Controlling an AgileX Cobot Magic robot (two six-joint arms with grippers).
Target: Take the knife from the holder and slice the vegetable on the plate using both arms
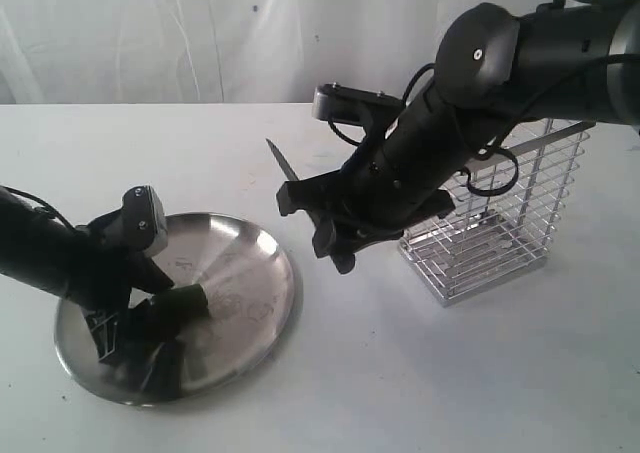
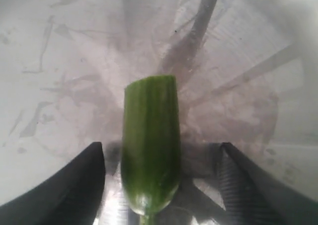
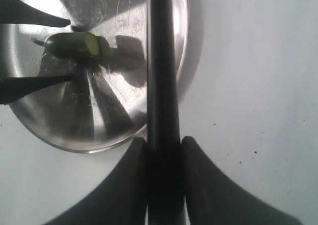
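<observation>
The work surface is a white table (image 1: 420, 373) against a white draped backdrop (image 1: 150, 33).

**Position of items.** The plate (image 1: 250, 263) sits on the left half of the table. The holder (image 1: 500, 223) stands well apart from it on the right, and I see no knife inside it. The vegetable (image 2: 149, 125) lies on the plate with one end cut flat. In the right wrist view, what looks like a thin slice rests against that cut face; I cannot confirm how many there are.

**State of the pincers.** My left pincer (image 2: 160, 153) hangs low over the plate with its jaws spread. One finger sits on each side of the vegetable, with a gap on both sides and no contact. My right pincer (image 3: 164, 143) is clamped on the knife (image 3: 161, 76), which is raised above the table between plate and holder, clear of the vegetable.

**Progress.** I judge these steps complete: the knife is out of the holder, and at least one cut is made. Most of the vegetable remains whole. To cut again, my left pincer must first close on the vegetable to steady it.
</observation>
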